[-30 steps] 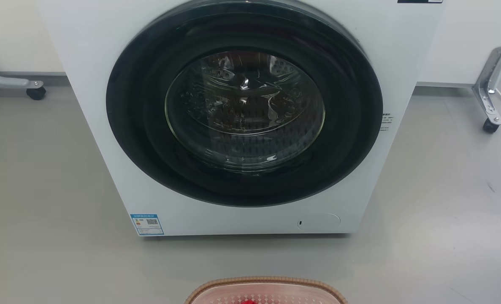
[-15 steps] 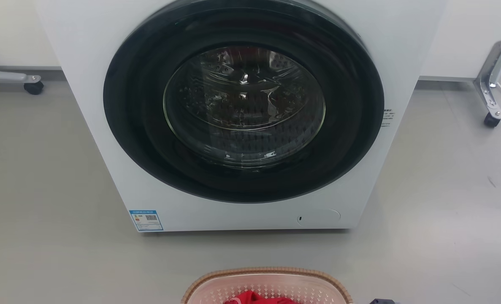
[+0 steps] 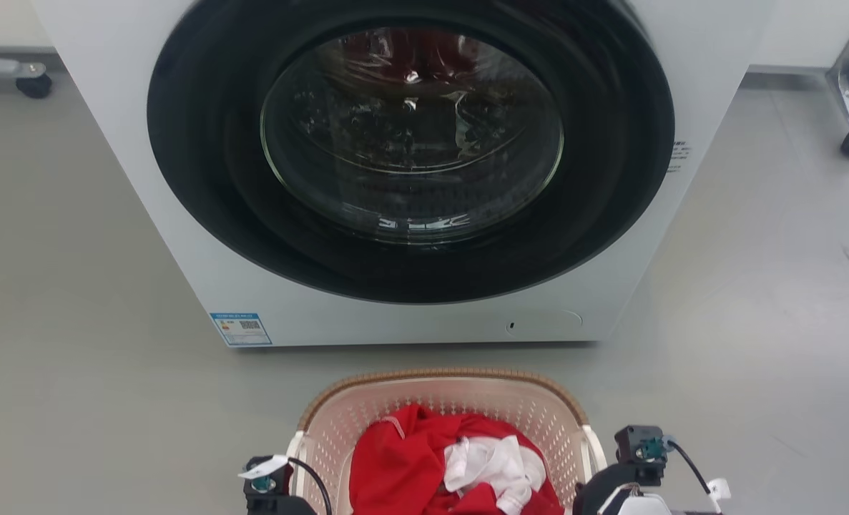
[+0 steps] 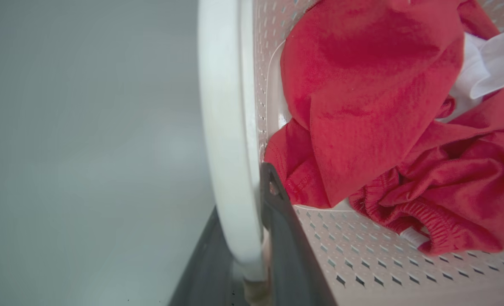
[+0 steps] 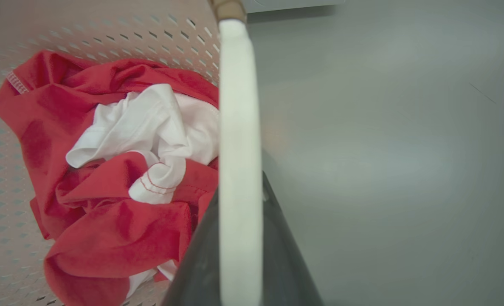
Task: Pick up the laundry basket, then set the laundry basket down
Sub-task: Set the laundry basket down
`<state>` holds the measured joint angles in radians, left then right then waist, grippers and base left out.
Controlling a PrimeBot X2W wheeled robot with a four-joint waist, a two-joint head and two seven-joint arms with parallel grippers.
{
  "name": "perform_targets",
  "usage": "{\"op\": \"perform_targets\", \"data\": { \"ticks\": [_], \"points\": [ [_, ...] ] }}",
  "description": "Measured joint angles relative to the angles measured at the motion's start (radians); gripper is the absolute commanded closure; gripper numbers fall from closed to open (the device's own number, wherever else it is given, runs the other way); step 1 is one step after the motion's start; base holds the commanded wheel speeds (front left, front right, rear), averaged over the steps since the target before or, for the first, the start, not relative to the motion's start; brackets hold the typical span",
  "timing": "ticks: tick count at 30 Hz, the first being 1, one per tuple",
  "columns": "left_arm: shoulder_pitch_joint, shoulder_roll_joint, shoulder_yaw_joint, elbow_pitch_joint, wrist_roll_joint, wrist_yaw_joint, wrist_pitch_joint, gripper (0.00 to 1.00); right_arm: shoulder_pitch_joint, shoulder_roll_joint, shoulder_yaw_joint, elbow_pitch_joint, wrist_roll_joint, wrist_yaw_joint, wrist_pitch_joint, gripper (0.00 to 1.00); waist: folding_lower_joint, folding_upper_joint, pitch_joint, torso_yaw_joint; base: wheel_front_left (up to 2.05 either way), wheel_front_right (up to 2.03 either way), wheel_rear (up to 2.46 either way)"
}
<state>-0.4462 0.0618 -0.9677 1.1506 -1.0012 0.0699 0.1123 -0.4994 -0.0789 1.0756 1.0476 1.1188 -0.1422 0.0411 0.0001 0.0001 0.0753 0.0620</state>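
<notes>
Overall light: soft overhead room light is making all three views bright.
Glare: the washing machine's door glass [image 3: 411, 136] is throwing small white glints and warped reflections; the grey floor [image 3: 753, 300] is carrying a pale sheen.
Shadows: a thin soft shadow is lying along the machine's base.
Close focus: the laundry basket [image 4: 228, 140] handle is looking soft and nearly blown out in both wrist views; the left gripper [image 4: 243, 204] and right gripper [image 5: 240, 187] are reading as dark blurs.
Edge distortion: the left wrist view is bowing the handle into a curve; the right wrist view's left edge is smearing.
</notes>
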Motion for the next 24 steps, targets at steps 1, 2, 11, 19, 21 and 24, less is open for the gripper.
{"op": "perform_targets", "data": {
  "ticks": [1, 2, 11, 19, 21, 24],
  "points": [
    [-0.014, 0.000, 0.003, 0.001, 0.000, 0.000, -0.003, 1.00, -0.018, 0.000, 0.000, 0.001, 0.000, 0.000, -0.001, 1.00, 0.0000, 0.0000, 0.012, 0.000, 0.00, 0.00, 0.00],
    [-0.027, 0.000, 0.007, 0.001, 0.000, 0.000, -0.009, 1.00, -0.034, 0.000, -0.001, 0.002, 0.000, 0.000, -0.005, 1.00, 0.0000, 0.0000, 0.024, 0.000, 0.00, 0.00, 0.00],
    [-0.128, -0.002, 0.026, 0.000, 0.000, 0.001, -0.041, 1.00, -0.161, 0.000, -0.004, 0.032, -0.019, 0.000, -0.032, 1.00, 0.0002, 0.0000, 0.146, 0.000, 0.00, 0.00, 0.00],
    [-0.206, -0.004, 0.034, -0.011, 0.000, 0.010, -0.067, 1.00, -0.263, 0.000, -0.005, 0.066, -0.041, 0.001, -0.049, 1.00, 0.0002, 0.0001, 0.278, 0.002, 0.00, 0.00, 0.00],
    [-0.221, -0.004, 0.035, -0.017, 0.000, 0.012, -0.074, 1.00, -0.286, 0.000, -0.006, 0.075, -0.046, 0.001, -0.055, 1.00, 0.0001, 0.0001, 0.307, 0.002, 0.00, 0.00, 0.00],
    [-0.246, -0.004, 0.036, -0.025, 0.000, 0.016, -0.080, 1.00, -0.316, 0.000, -0.008, 0.090, -0.047, 0.002, -0.061, 1.00, 0.0002, 0.0001, 0.352, 0.003, 0.00, 0.00, 0.00]
  ]
}}
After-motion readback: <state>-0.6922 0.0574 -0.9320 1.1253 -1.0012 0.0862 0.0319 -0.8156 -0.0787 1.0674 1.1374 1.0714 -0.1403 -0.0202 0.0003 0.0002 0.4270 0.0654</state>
